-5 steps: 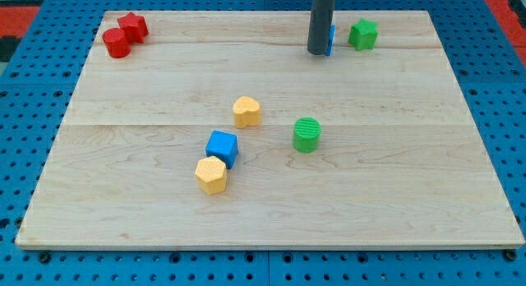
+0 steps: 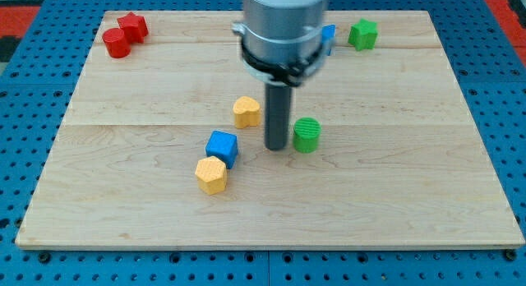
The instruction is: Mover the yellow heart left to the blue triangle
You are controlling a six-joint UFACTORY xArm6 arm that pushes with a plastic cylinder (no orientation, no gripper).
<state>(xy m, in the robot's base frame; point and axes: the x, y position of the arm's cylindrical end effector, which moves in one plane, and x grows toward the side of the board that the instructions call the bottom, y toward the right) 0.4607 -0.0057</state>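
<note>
- Rig has no claw: the arm ends in a plain dark rod, so nothing opens, closes or holds. My tip [image 2: 276,146] rests on the light wooden board [image 2: 411,196] with nothing in its grasp.
- Tip position: between the small yellow heart-shaped block [image 2: 246,111] and the ribbed green cylinder block [image 2: 306,135]. It sits just beside the cylinder, on that block's left, and to the right of and slightly nearer than the heart. Not touching the heart; contact with the cylinder cannot be told.
- Yellow heart: near board centre, lying flat, clear of its neighbours.
- Blue triangle block [image 2: 328,36]: far edge of the board, mostly hidden behind the arm's housing; only a blue sliver shows beside the green star-shaped block [image 2: 362,34].
- Other blocks: blue cube [image 2: 222,147] touching the yellow hexagonal block [image 2: 211,175], near and left of the heart; red star block [image 2: 132,25] and red cylinder block [image 2: 116,43] at the far-left corner.
- Handling judgement: heart looks small, rigid and light, likely to slide easily on smooth wood. Rounded lobes may let it spin off an off-centre push.
- Contact point judgement: press on the flat side face opposite the intended travel, through the block's middle.
</note>
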